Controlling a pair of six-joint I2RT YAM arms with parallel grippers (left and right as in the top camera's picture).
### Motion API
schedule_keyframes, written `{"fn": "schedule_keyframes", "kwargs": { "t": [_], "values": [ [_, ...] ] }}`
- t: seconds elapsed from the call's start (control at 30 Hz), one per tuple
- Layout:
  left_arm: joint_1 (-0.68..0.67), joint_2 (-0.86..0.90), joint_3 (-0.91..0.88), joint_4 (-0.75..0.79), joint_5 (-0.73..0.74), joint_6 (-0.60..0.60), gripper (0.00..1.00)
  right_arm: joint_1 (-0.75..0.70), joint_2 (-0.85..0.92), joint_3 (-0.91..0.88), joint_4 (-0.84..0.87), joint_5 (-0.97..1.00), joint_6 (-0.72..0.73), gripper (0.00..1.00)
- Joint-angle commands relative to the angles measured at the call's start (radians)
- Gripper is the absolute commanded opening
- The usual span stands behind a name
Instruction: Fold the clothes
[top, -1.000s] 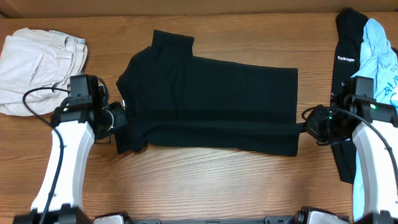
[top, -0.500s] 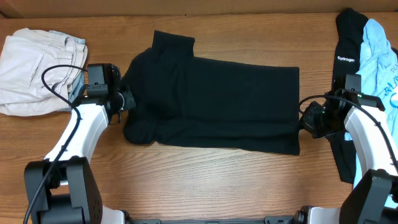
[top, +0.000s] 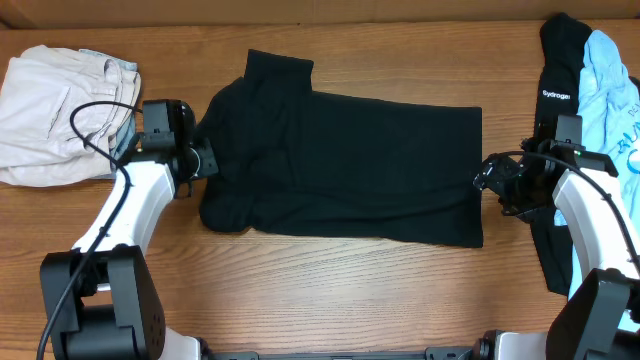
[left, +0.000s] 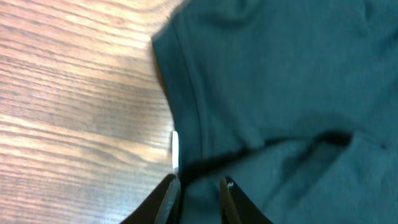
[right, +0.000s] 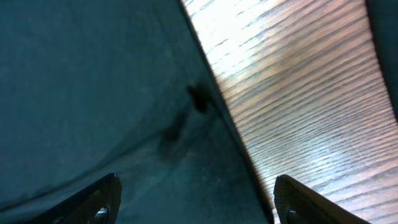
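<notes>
The clothes, a plain black T-shirt (top: 340, 160), lie across the middle of the table with the lower edge folded over and one sleeve sticking out at the back left. My left gripper (top: 208, 160) rests at the shirt's left edge. In the left wrist view its jaws (left: 199, 182) stand narrowly apart over the shirt (left: 280, 93), next to the white neck label (left: 175, 149). My right gripper (top: 482, 180) sits at the shirt's right hem. There the jaws (right: 196, 186) are wide open, and the shirt (right: 93, 93) lies loose beneath them.
A crumpled beige garment (top: 60, 115) lies at the back left. A black garment with white lettering (top: 558, 80) and a light-blue T-shirt (top: 610, 90) are piled at the right edge, close behind my right arm. Bare wooden table (top: 330, 290) runs along the front.
My left gripper carried the shirt's front-left corner toward the back, then its jaws parted a little. My right gripper opened wide and let go of the right hem.
</notes>
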Motion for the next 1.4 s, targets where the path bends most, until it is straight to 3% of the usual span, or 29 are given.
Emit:
{"fn": "schedule_keyframes", "kwargs": {
  "t": [0.0, 0.13, 0.37, 0.6, 0.7, 0.83, 1.37],
  "values": [
    [-0.031, 0.003, 0.185, -0.146, 0.058, 0.139, 0.26, -0.007, 0.002, 0.107, -0.036, -0.076, -0.051, 0.82],
    [-0.109, 0.003, 0.474, -0.364, 0.028, 0.226, 0.33, 0.014, 0.002, 0.314, -0.182, -0.084, -0.13, 0.82],
    [-0.184, 0.08, 0.79, -0.392, -0.011, 0.256, 0.34, 0.074, 0.01, 0.555, -0.2, 0.026, -0.142, 0.76],
    [-0.205, 0.441, 1.143, -0.393, -0.01, 0.263, 0.4, 0.087, 0.02, 0.603, -0.212, 0.029, -0.143, 0.76],
    [-0.205, 0.576, 1.238, -0.387, -0.003, 0.261, 0.49, 0.087, 0.02, 0.603, -0.231, 0.03, -0.157, 0.76],
    [-0.206, 0.714, 1.306, -0.362, -0.003, 0.257, 0.61, 0.087, 0.02, 0.602, -0.261, 0.053, -0.156, 0.76],
    [-0.21, 0.924, 1.306, -0.233, 0.008, 0.252, 0.64, 0.087, 0.02, 0.589, -0.275, 0.061, -0.157, 0.76]
  ]
}}
